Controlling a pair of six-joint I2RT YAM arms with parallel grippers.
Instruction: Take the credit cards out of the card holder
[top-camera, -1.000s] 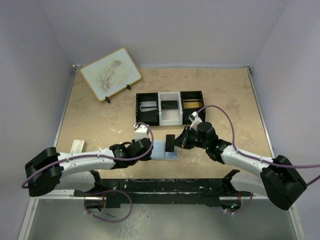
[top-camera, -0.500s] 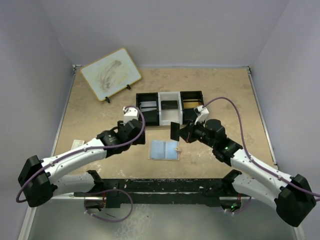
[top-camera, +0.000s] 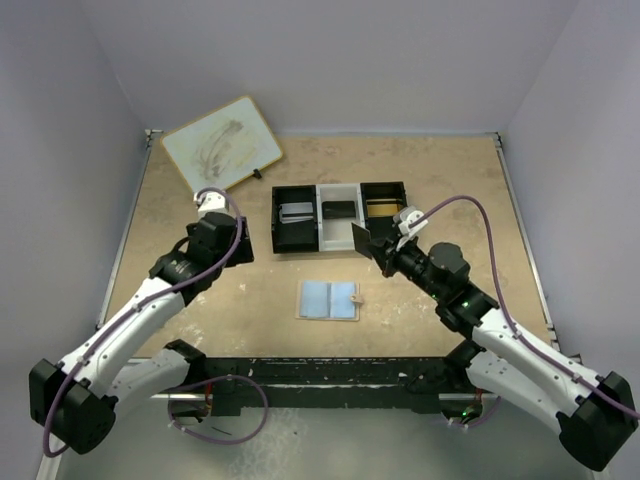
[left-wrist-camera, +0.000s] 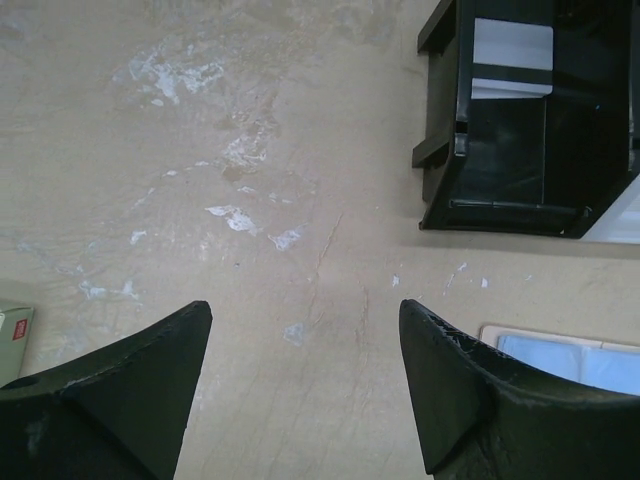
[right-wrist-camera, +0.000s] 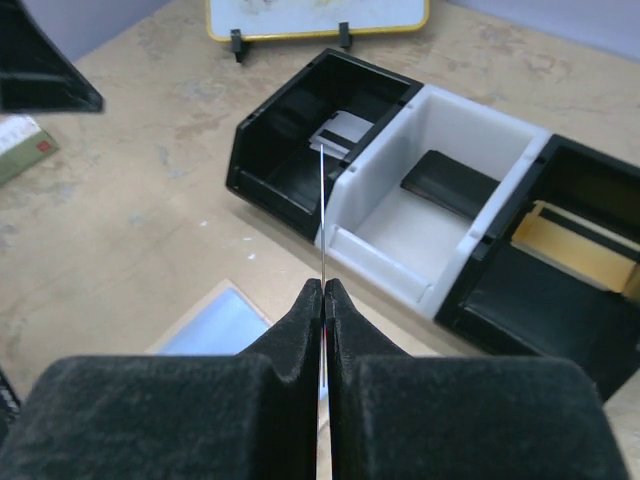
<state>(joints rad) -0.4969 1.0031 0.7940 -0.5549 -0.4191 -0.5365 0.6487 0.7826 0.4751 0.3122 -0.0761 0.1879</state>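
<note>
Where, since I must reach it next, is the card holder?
In the top view the card holder lies open on the table, centre front, nearer the arm bases than the tray and lower-left of the right tool's dark card.

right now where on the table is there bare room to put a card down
Bare table lies right of the tray, out to the right edge, and along the far strip from the whiteboard to the back right corner. There is also room left of the card holder. It is crowded by the tray's front right, where the right gripper holds a dark card.
</note>
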